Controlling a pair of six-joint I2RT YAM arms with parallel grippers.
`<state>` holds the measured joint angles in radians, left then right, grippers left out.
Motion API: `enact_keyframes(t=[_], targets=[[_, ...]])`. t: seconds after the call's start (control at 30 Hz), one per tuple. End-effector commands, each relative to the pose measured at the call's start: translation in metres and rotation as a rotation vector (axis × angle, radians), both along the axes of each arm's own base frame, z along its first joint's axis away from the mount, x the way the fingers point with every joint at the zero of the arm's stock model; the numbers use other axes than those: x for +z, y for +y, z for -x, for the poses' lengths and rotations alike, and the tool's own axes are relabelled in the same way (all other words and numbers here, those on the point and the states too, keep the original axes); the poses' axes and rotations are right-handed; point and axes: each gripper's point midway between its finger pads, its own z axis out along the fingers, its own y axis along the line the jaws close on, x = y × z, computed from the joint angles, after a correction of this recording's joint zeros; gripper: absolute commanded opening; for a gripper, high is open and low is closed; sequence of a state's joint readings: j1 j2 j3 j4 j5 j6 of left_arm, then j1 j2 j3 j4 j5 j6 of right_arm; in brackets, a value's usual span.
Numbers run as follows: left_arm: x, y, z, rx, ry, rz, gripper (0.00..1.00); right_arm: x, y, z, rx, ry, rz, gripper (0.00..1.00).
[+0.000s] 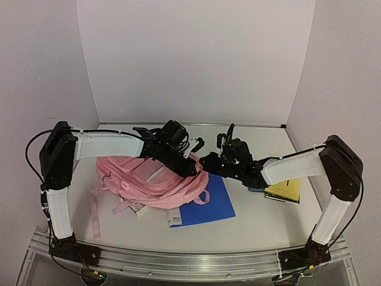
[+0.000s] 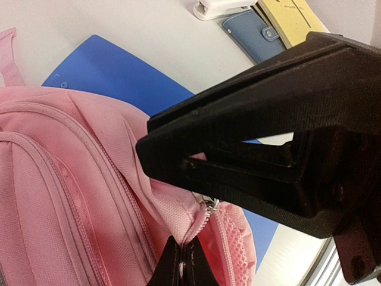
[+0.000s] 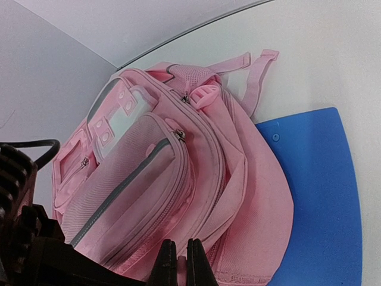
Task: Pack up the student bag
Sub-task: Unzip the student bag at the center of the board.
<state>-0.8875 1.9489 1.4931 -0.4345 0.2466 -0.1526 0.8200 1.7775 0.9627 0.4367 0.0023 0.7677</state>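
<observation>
The student bag is a soft pink backpack lying flat at centre-left of the table, its front pockets facing up. In the left wrist view, my left gripper is shut on the bag's pink fabric right at a zip seam. The metal zip slider sits just above the fingertips. My right gripper is shut on a fold of pink fabric at the bag's edge. In the top view, the left gripper and the right gripper meet at the bag's right end, almost touching.
A blue folder lies partly under the bag's right side. A yellow book lies at the right beside a dark blue case and a white stapler. Loose pink straps trail off the bag to the left.
</observation>
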Motion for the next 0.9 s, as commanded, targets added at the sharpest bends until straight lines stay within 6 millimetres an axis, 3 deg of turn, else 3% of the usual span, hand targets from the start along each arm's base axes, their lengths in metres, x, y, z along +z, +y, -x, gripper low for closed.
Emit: enact_keyframes(t=[0.0,0.47,0.87], targets=[[0.042,0.010,0.003,0.001,-0.089,0.059,0.00,0.038,-0.005,-0.013,-0.062,-0.076,-0.091,0.00],[0.094,0.046,0.047,-0.093,-0.143,0.129,0.00,0.026,-0.043,-0.035,-0.130,-0.045,-0.079,0.00],[0.161,0.067,0.052,-0.101,-0.258,0.166,0.00,0.020,-0.040,-0.064,-0.153,-0.045,-0.104,0.00]])
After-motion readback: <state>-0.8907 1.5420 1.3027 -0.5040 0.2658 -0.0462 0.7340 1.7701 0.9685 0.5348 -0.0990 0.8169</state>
